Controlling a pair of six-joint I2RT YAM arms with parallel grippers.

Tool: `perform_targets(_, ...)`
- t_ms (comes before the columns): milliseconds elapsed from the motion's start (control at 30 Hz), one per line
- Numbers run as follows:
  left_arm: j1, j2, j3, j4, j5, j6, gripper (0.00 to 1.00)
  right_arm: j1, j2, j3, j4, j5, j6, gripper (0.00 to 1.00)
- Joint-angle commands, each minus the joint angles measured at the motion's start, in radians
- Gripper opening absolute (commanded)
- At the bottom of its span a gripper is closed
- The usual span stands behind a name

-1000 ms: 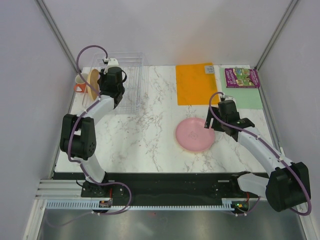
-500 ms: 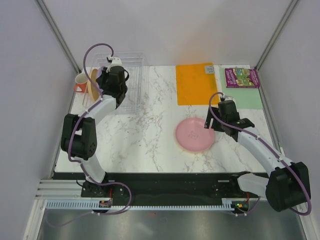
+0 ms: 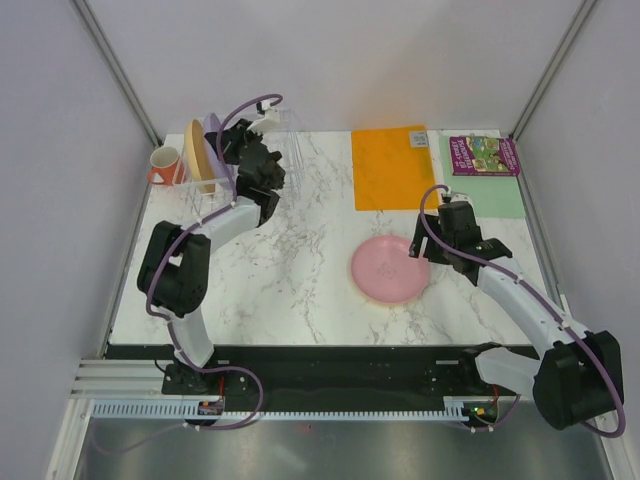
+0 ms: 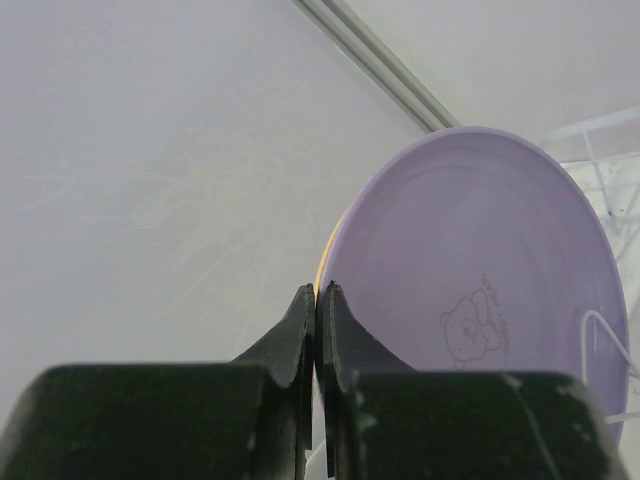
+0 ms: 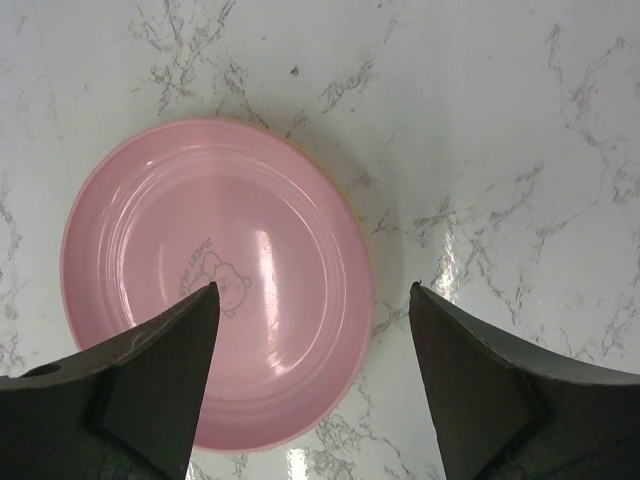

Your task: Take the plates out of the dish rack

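My left gripper [image 3: 233, 142] is shut on the rim of the purple plate [image 3: 213, 130], which stands on edge above the left end of the clear dish rack [image 3: 272, 140]. A yellow-orange plate [image 3: 198, 155] stands right beside it, on its left. In the left wrist view the shut left gripper [image 4: 318, 290] pinches the purple plate [image 4: 480, 250] at its edge, and a yellow-orange rim [image 4: 326, 255] shows there too; whether it is also pinched I cannot tell. The pink plate [image 3: 388, 270] lies flat on the table. My right gripper [image 3: 452, 250] hovers open over its right edge [image 5: 314, 287], touching nothing.
An orange mug [image 3: 163, 166] stands left of the rack by the left wall. An orange mat [image 3: 390, 165] lies at the back middle, with a picture book [image 3: 484, 155] and a green sheet [image 3: 512, 200] at the back right. A thin yellowish rim [image 5: 357, 200] shows under the pink plate.
The left gripper stayed shut while the left arm rose and moved a little right, and the purple and yellow-orange plates now stand higher and farther right. The right arm and pink plate have not moved.
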Motion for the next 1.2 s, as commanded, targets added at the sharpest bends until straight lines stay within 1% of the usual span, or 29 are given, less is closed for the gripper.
perform_targets(0, 0.003, -0.045, 0.044, 0.433, -0.017, 0.256, 0.02, -0.003, -0.052, 0.02, -0.01, -0.012, -0.011, 0.83)
perform_targets(233, 0.008, -0.014, 0.006, 0.407, -0.023, 0.21, 0.02, -0.003, -0.073, 0.009, -0.019, -0.006, -0.013, 0.84)
perform_targets(333, 0.008, 0.006, -0.013, 0.426, -0.036, 0.197, 0.02, -0.003, -0.067, 0.012, -0.018, -0.008, -0.014, 0.84)
perform_targets(467, 0.008, 0.017, -0.066, 0.4, -0.047, 0.147, 0.02, -0.003, -0.052, 0.014, -0.016, -0.006, -0.014, 0.84)
perform_targets(567, 0.008, 0.029, -0.086, 0.394, -0.052, 0.136, 0.02, -0.003, -0.046, 0.013, -0.013, -0.008, -0.016, 0.84)
perform_targets(733, 0.016, 0.073, -0.08, 0.377, -0.052, 0.128, 0.02, -0.004, -0.042, 0.01, -0.007, -0.014, -0.016, 0.84)
perform_targets(800, 0.017, 0.109, -0.079, 0.383, -0.049, 0.145, 0.02, -0.003, -0.042, 0.01, -0.005, -0.017, -0.016, 0.84)
perform_targets(967, 0.022, 0.19, -0.065, 0.525, -0.032, 0.269, 0.02, -0.003, -0.039, 0.006, -0.001, -0.021, -0.017, 0.84)
perform_targets(1033, 0.022, 0.221, -0.034, 0.524, -0.043, 0.282, 0.02, -0.003, -0.035, 0.004, 0.001, -0.024, -0.02, 0.84)
perform_targets(1167, 0.022, 0.254, -0.003, 0.59, -0.05, 0.375, 0.02, -0.004, -0.03, 0.003, 0.004, -0.028, -0.02, 0.83)
